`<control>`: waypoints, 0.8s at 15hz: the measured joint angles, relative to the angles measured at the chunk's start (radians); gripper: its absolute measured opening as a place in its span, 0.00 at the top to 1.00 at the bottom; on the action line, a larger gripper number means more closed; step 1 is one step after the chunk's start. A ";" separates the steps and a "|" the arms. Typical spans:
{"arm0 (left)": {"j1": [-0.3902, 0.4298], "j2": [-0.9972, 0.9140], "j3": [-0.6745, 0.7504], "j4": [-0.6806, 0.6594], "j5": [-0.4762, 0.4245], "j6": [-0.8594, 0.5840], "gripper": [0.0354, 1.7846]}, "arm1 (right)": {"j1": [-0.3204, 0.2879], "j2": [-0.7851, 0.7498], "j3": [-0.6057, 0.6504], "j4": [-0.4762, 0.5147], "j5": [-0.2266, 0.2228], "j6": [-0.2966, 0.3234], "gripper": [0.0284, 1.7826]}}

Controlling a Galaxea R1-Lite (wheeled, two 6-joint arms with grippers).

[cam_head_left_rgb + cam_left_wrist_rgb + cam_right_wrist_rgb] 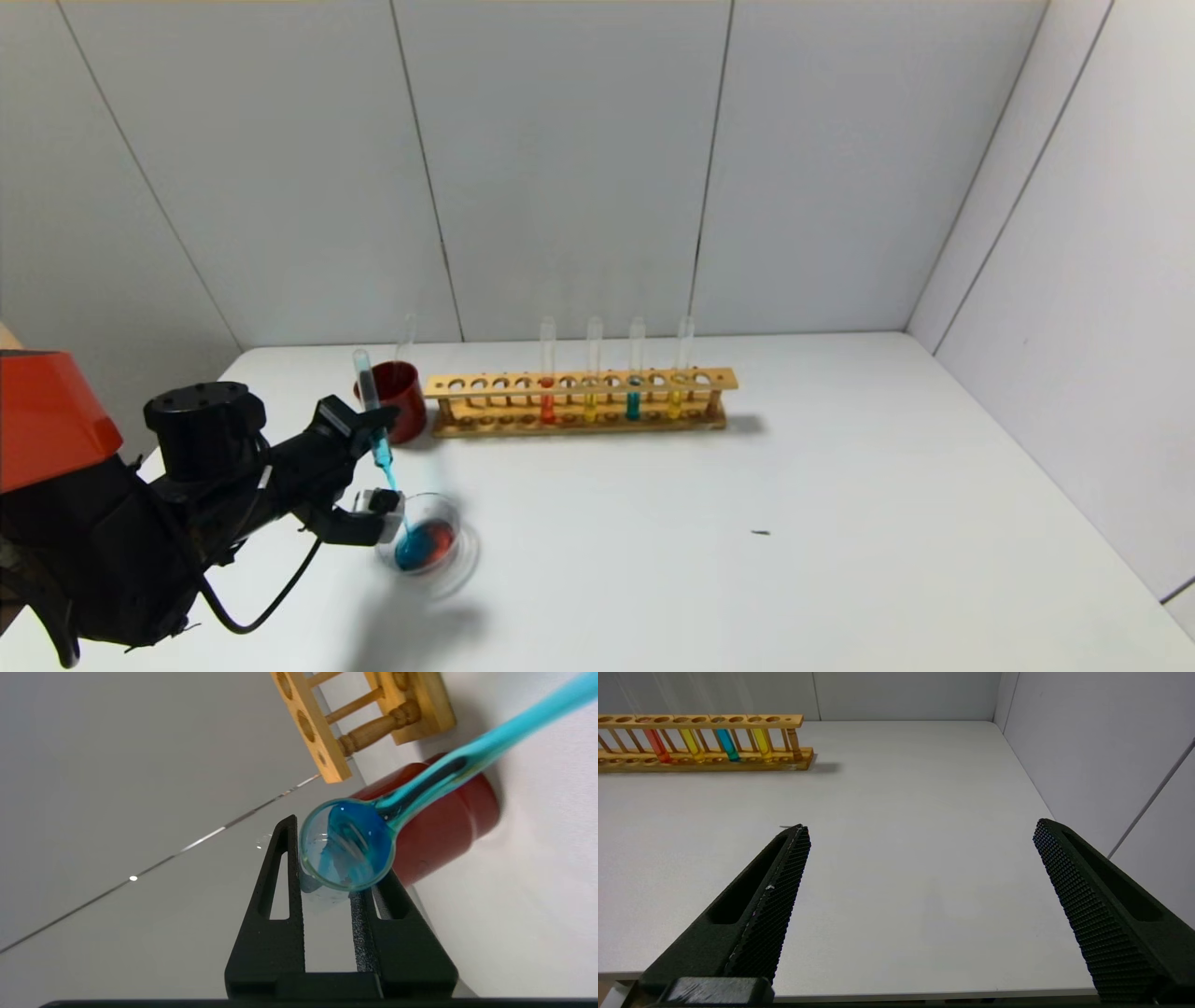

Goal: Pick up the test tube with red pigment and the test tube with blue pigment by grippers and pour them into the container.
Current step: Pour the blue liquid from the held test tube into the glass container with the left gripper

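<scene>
My left gripper (359,422) is shut on the test tube with blue pigment (370,397), tilted mouth-down over the container (448,515). A teal-blue stream (394,485) runs from the tube into this low glass dish, which holds red and blue liquid. In the left wrist view the fingers (286,868) clamp the tube just behind its mouth (345,845), and the stream (490,742) runs out of view. A test tube with red pigment (547,397) stands in the wooden rack (579,385). My right gripper (920,826) is open and empty over bare table at the near right.
A dark red cup (400,392) with an empty clear tube (407,334) stands just behind the dish, left of the rack. The rack also holds two yellow tubes (591,399) and a teal tube (634,397). Grey walls close the back and right sides.
</scene>
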 joint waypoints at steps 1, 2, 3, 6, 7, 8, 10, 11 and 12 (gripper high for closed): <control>-0.002 0.006 0.000 -0.016 -0.008 0.012 0.83 | 0.000 0.000 0.000 0.000 0.000 0.000 0.02; -0.004 0.014 0.000 -0.034 -0.024 0.024 0.83 | 0.000 0.000 0.000 0.000 0.000 0.000 0.02; -0.005 0.021 0.000 -0.051 -0.039 0.030 0.83 | 0.000 0.000 0.000 0.000 0.000 0.000 0.02; -0.008 0.028 0.000 -0.067 -0.044 0.040 0.83 | 0.000 0.000 0.000 0.000 0.000 0.000 0.02; -0.008 0.028 0.000 -0.072 -0.045 0.056 0.83 | 0.000 0.000 0.000 0.000 0.000 0.000 0.02; -0.008 0.028 0.000 -0.087 -0.046 0.072 0.83 | 0.000 0.000 0.000 0.000 0.000 0.000 0.02; -0.018 0.031 0.000 -0.116 -0.046 0.081 0.83 | 0.000 0.000 0.000 0.000 0.000 0.000 0.02; -0.027 0.035 0.000 -0.124 -0.046 0.082 0.83 | 0.000 0.000 0.000 0.000 0.000 0.000 0.02; -0.036 0.040 0.000 -0.125 -0.047 0.083 0.83 | 0.000 0.000 0.000 0.000 0.000 0.000 0.02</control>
